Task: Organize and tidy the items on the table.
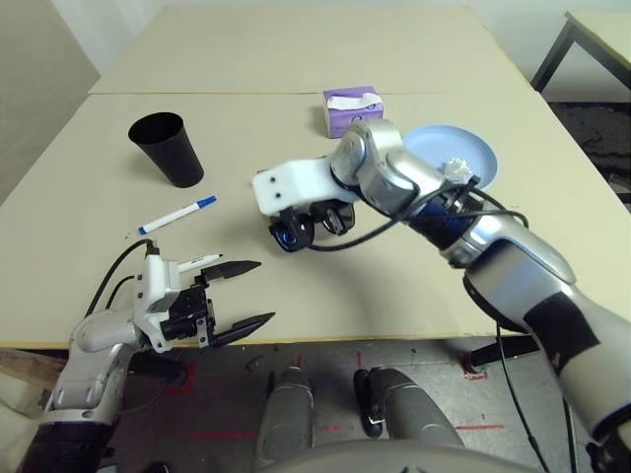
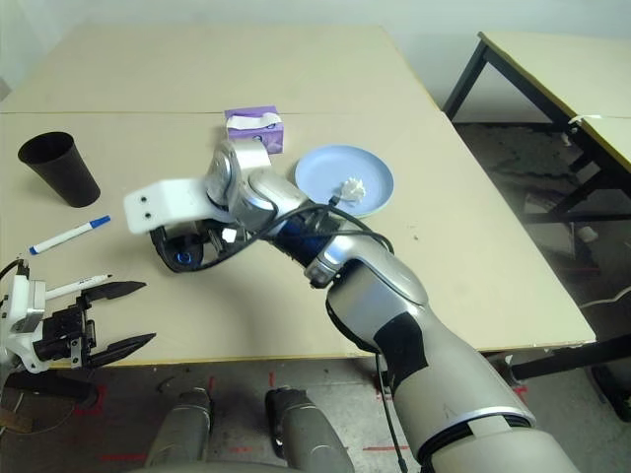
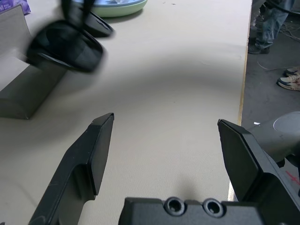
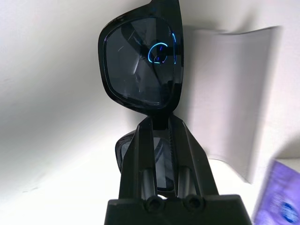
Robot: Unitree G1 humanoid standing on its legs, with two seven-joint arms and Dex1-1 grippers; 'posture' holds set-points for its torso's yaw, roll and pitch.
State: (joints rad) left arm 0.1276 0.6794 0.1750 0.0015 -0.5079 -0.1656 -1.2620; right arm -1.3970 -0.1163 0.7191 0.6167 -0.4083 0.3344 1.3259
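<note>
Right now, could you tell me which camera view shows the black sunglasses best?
The right wrist view: the black sunglasses sit large there, one lens facing the camera, clamped at the bridge by the right pincer. The left wrist view shows them blurred at a distance; both head views show them small, partly hidden beneath the right hand.

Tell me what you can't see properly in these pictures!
- Grey glasses case: the right arm covers it in both eye views; cut off and blurred in the wrist views.
- Sunglasses: the right pincer is shut on them and hides their middle; blurred in the left wrist view.
- Green plate: cut off by the left wrist view's edge.
- Black-capped marker: partly behind the left pincer.
- Tissue box print: too small.
</note>
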